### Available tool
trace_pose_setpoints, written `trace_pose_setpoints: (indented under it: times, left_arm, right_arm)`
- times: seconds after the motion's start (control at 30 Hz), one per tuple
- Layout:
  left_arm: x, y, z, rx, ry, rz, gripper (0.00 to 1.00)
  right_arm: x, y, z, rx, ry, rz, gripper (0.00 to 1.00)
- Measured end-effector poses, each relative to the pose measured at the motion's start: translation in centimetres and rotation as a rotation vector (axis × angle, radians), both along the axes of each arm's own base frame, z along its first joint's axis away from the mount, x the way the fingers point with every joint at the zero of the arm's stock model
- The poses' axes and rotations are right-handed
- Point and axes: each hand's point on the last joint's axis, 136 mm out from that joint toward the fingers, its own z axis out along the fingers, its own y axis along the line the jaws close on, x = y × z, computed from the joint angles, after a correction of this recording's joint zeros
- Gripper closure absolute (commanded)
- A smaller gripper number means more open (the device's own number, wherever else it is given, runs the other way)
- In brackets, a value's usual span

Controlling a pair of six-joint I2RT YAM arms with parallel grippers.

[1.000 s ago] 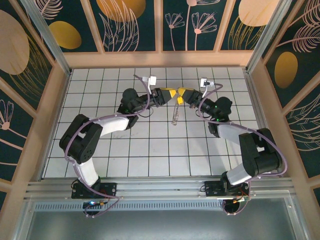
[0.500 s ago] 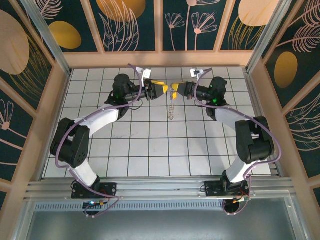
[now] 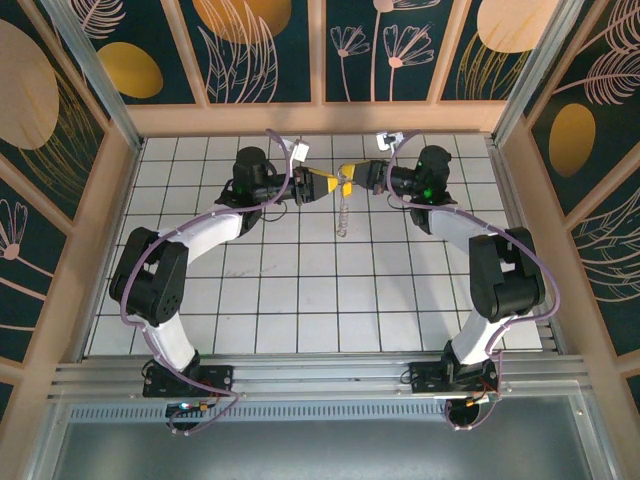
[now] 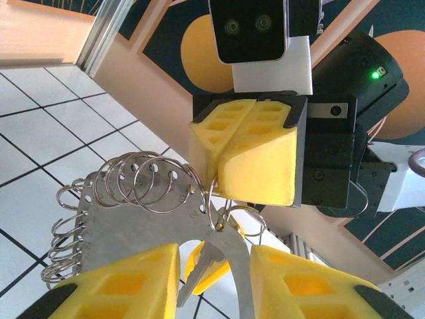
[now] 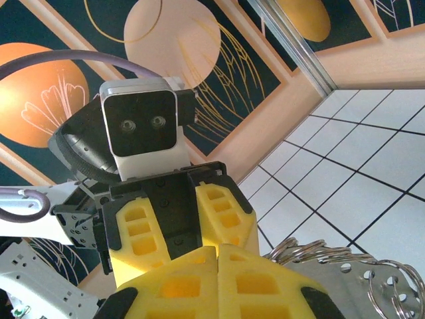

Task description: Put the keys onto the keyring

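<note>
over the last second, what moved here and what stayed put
Both arms swung to the left, the right one also a little toward the far wall. The left gripper and right gripper now meet farther left, and the keyring hanging between them went along. Nothing was visibly let go: the grippers still face tip to tip, and the right stays shut on the keyring. The key hangs just beyond the tips of the left fingers.

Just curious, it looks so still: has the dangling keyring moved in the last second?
Yes. In the top view the keyring has shifted toward the back wall, judged against the floor grid lines.
</note>
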Motion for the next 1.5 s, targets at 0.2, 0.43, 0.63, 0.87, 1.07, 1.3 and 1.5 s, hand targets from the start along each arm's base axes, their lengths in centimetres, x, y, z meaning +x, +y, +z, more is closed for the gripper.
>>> trace_pose_setpoints:
  times: [0.2,0.43,0.63,0.87,1.07,1.3,1.5]
  left_arm:
    - [0.2,-0.1,0.6,-0.030,-0.002,0.001,0.66]
    - [0.6,-0.4,0.8,-0.068,0.012,-0.005,0.74]
    - [0.8,-0.5,1.0,-0.106,0.028,-0.011,0.86]
    - [0.5,-0.2,1.1,-0.134,0.034,-0.017,0.78]
    - [0.2,-0.1,0.9,-0.146,0.039,-0.018,0.75]
    - [0.0,0.0,0.8,-0.155,0.035,-0.017,0.77]
    - [0.1,0.0,0.6,-0.154,0.042,-0.013,0.84]
  right_arm:
    - [-0.2,0.3,0.0,0.000,0.000,0.008,1.00]
    - [-0.4,0.8,-0.4,-0.002,0.013,0.022,1.00]
    - [-0.3,0.9,-0.5,0.005,0.025,0.021,1.00]
    - [-0.3,1.1,-0.4,0.017,0.031,0.027,1.00]
    - [-0.2,1.3,-0.6,0.026,0.043,0.030,1.00]
    - [-0.2,1.3,-0.5,0.030,0.044,0.032,1.00]
    - [-0.2,1.3,-0.4,0.036,0.049,0.031,1.00]
